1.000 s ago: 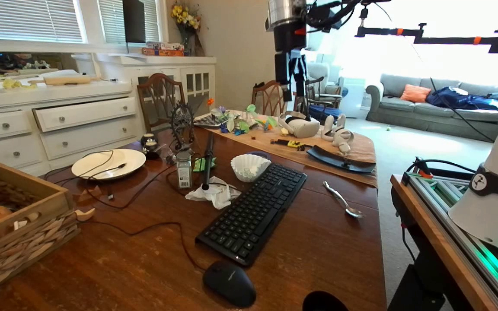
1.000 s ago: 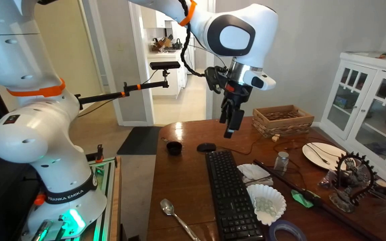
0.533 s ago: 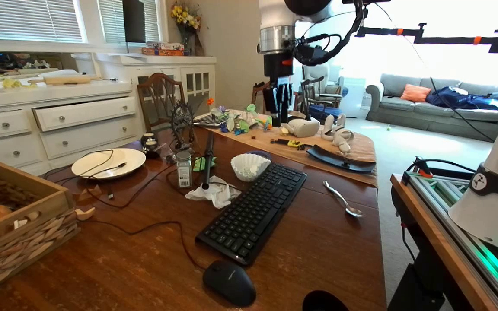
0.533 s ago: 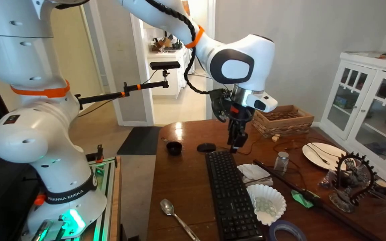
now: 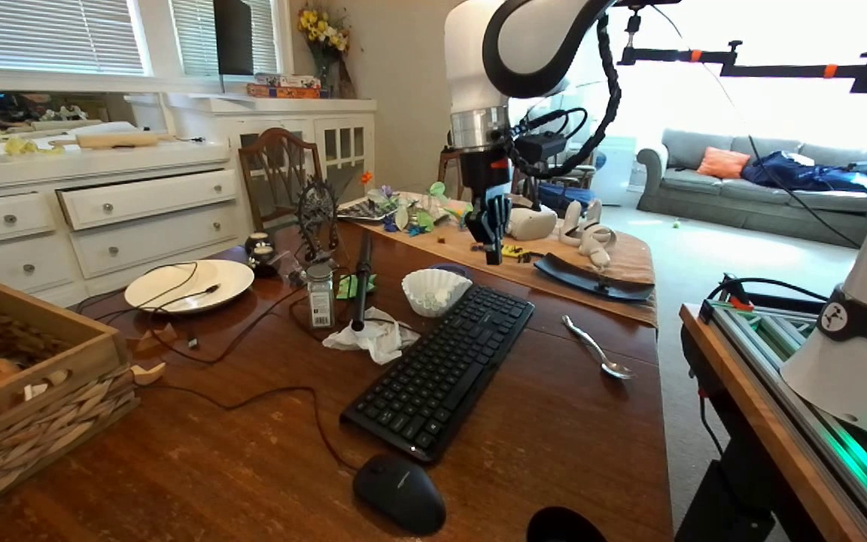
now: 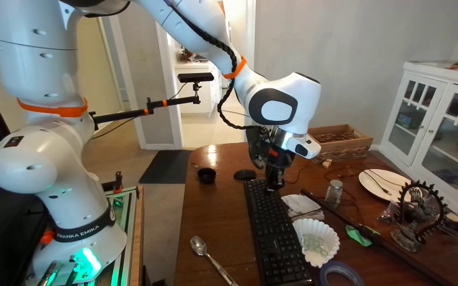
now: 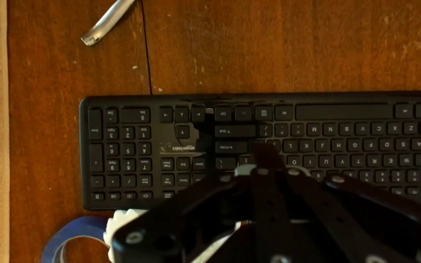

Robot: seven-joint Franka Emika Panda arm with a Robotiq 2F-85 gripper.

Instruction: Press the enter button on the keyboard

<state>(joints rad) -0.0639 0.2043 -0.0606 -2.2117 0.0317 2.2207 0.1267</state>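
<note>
One black Amazon Basics keyboard (image 5: 441,369) lies on the wooden worktop (image 6: 217,210), nearer the robot-side long edge than the opposite one. A metal spoon (image 5: 596,349) rests between it and that edge; a fluted white bowl (image 5: 424,299) sits just beside its other long side. Toward the worktop's rounded corner are a black computer mouse (image 6: 245,174), near the keyboard's end, and a small black cup (image 6: 206,180). The Robotiq gripper (image 5: 494,254) hangs over the keyboard, its two fingers together at the tips and clear of the keys. In the wrist view, the main Enter key (image 7: 231,147) appears just beside the fingertips.
</note>
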